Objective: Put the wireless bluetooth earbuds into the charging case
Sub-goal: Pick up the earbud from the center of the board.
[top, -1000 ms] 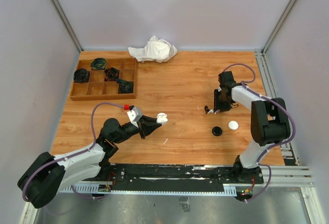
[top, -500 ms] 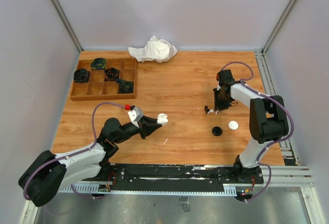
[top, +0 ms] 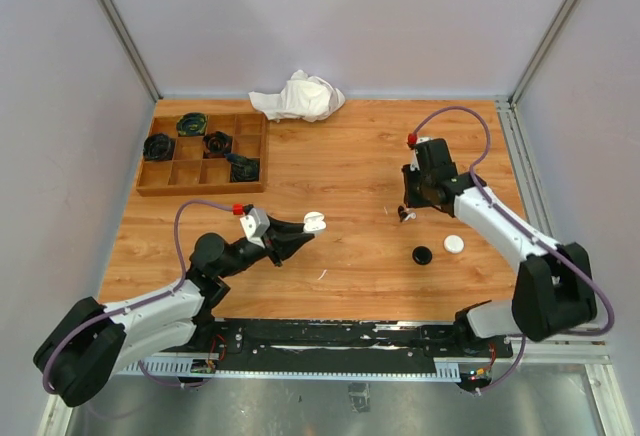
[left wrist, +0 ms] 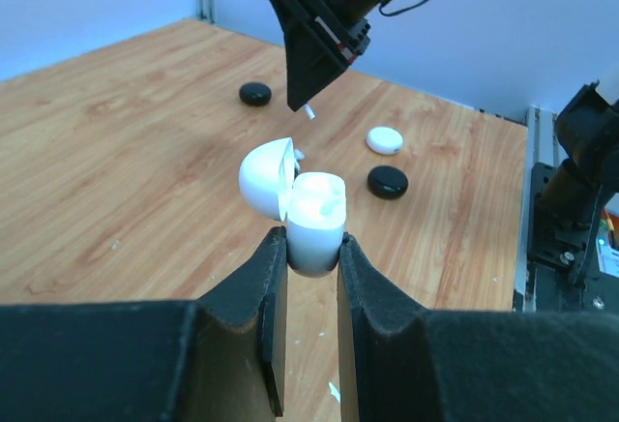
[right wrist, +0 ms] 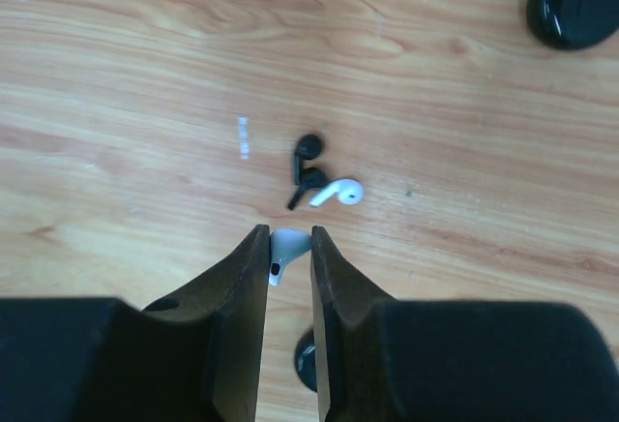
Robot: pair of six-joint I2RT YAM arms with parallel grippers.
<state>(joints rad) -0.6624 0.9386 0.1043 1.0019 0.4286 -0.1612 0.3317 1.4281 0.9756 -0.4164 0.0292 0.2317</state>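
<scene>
While the left gripper (left wrist: 311, 248) pinches the white charging case (left wrist: 315, 217), lid open, above the table (top: 350, 166) left of centre, the right gripper (right wrist: 288, 236) is clamped on a white earbud (right wrist: 286, 248). A second white earbud (right wrist: 340, 192) and two black earbuds (right wrist: 308, 172) lie clustered right of table centre.

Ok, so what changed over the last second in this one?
The right end effector closed on a white earbud; its arm re-posed, elbow dropping toward the near right corner, tip rising off the table with the earbud. Unchanged: the left end effector still clamps the open white case; two black earbuds and another white bud lie on the table; the black puck and white puck have not moved.
</scene>
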